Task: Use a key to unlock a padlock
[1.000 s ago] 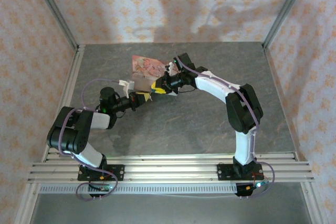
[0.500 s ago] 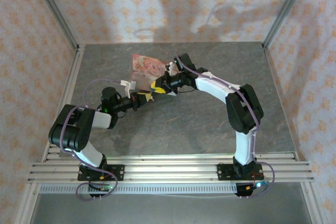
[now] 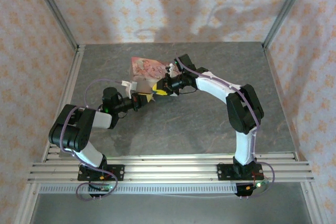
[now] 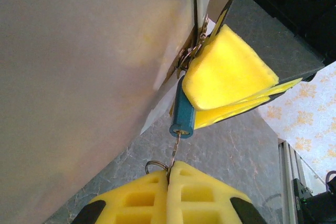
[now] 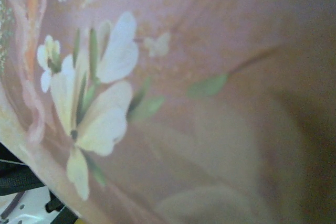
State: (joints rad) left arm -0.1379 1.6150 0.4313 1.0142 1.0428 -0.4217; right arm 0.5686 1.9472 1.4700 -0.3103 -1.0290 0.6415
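While padlock (image 4: 182, 114) sits half-hidden in right end effector (image 4: 202, 107) pinch | left end effector (image 4: 169, 170) pinches key (image 4: 176, 144), bow hidden

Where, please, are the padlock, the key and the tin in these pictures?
padlock (image 4: 184, 113), left wrist view, blue body.
key (image 4: 175, 149), left wrist view, thin shaft.
tin (image 3: 146, 66), top external view, pink lid.

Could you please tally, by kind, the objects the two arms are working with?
padlock: 1
key: 1
pink tin: 1
Total: 3
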